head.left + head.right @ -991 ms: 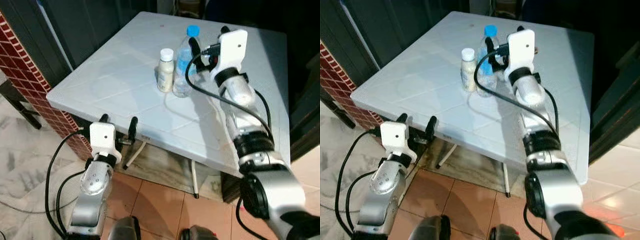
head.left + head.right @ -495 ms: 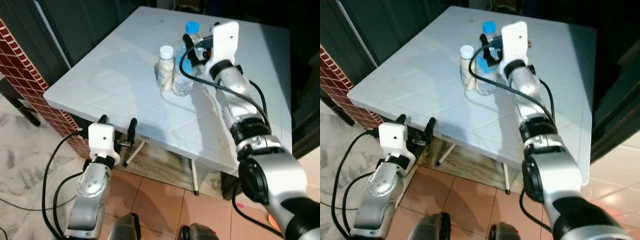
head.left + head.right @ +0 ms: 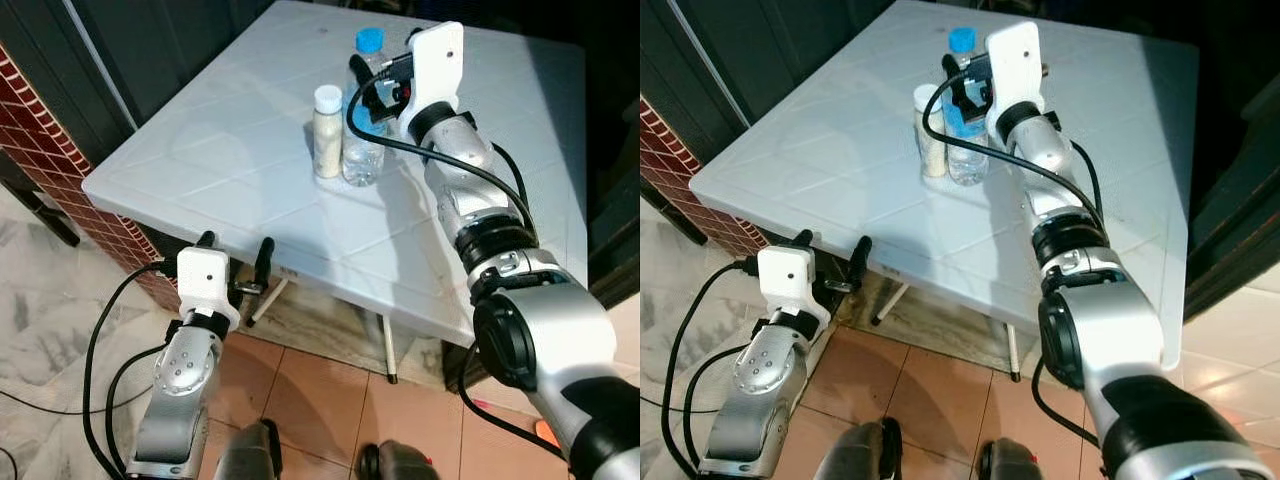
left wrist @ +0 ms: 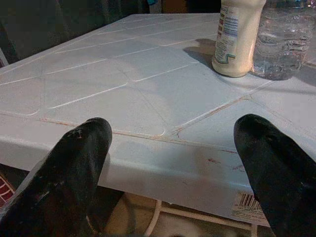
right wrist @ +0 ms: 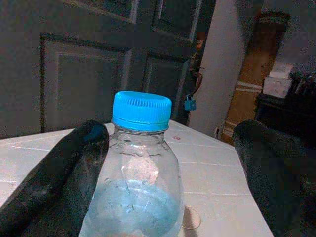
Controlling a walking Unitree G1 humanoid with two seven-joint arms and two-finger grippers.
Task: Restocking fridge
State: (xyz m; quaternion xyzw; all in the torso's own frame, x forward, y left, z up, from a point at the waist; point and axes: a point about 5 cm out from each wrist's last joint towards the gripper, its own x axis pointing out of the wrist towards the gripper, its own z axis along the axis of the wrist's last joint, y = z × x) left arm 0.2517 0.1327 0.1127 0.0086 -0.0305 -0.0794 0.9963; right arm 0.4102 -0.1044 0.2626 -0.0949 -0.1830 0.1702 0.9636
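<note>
Right pincer (image 3: pixel 368 88), on its silver arm, reaches across the white tiled plastic table (image 3: pixel 220 150) in the upper middle of the left eye picture, with its white camera block just right of the bottles. Its two long black fingers (image 5: pixel 59 182) are spread wide on either side of the clear plastic water bottle with a blue screw cap (image 3: pixel 366 110). In the right wrist picture one finger lies close against the bottle's shoulder at the lower left, though contact cannot be confirmed, and the other stands apart at the lower right, so the pincer is open around the bottle and has no grip on it.

The water bottle stands upright on the table in the upper centre of the head pictures, partly filled. Just beside it, on its left in the frame and seemingly touching, stands a smaller cream-coloured bottle with a white cap and a printed label (image 3: pixel 327 130), also upright.

Left pincer (image 3: pixel 236 262) sits low in the lower left of the left eye picture, at the near edge of the table and slightly above the level of its top. Its black fingers (image 4: pixel 64 173) are well apart and hold nothing; between them in the left wrist picture the table edge shows, with the two bottles at the upper right.

Dark panelled doors (image 5: pixel 74 59) fill the upper left of the right wrist picture. A red brick wall (image 3: pixel 50 130) runs along the left edge of the left eye picture, and terracotta floor tiles (image 3: pixel 320 400) lie under the table.
</note>
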